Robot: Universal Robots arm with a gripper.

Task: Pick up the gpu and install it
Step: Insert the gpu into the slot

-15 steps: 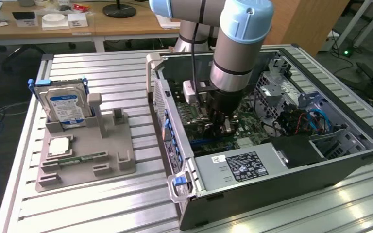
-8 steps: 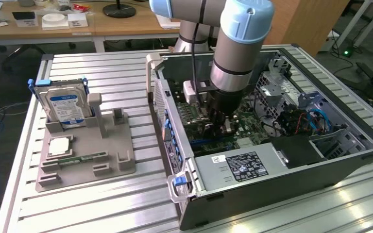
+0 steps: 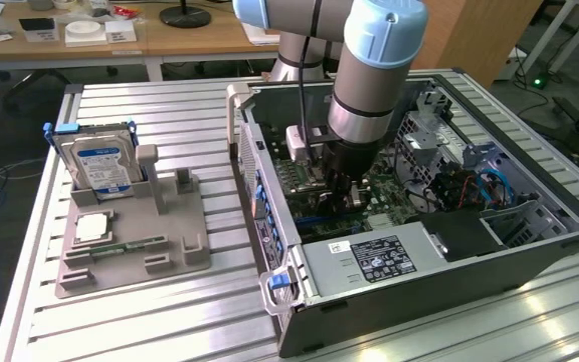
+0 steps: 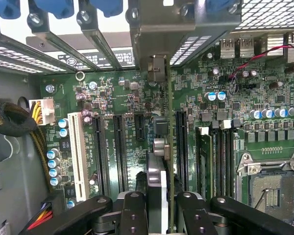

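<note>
The gpu [image 4: 169, 142] is seen edge-on in the wrist view as a thin card standing upright over the green motherboard [image 4: 132, 98]. Its silvery metal bracket [image 4: 154, 34] is against the case's rear slot openings. My gripper [image 4: 160, 205] is shut on the card, with one black finger [image 4: 132, 210] on each side. The card runs along a long black expansion slot [image 4: 182, 147]; I cannot tell whether it is seated. In the exterior view the gripper [image 3: 343, 190] reaches down inside the open computer case [image 3: 451, 264], low over the motherboard.
Black slots [image 4: 100, 152] and a white one [image 4: 78, 152] lie beside the card, with RAM slots [image 4: 215, 156] and the CPU socket [image 4: 269, 188] on its other side. A cable bundle [image 4: 10, 120] hangs nearby. Outside the case, a grey holder [image 3: 133, 253] carries a blue-labelled hard drive [image 3: 103, 162].
</note>
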